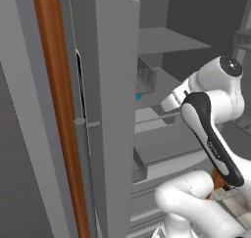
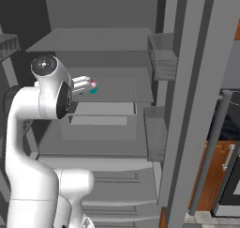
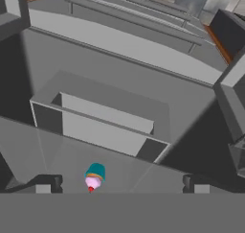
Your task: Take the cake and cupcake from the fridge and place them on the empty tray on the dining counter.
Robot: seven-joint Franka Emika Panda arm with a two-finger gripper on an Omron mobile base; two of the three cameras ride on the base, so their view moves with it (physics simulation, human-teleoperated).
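Ahead of the wide-open gripper's [image 3: 122, 183] fingertips sits the cupcake [image 3: 94, 176].

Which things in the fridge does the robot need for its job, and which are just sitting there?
For the job:
- cupcake, on a fridge shelf
- fingers, open, still short of the cupcake, not touching it

Just sitting there:
- drawer under the shelf
- door bins
- wooden cabinet edge beside the fridge
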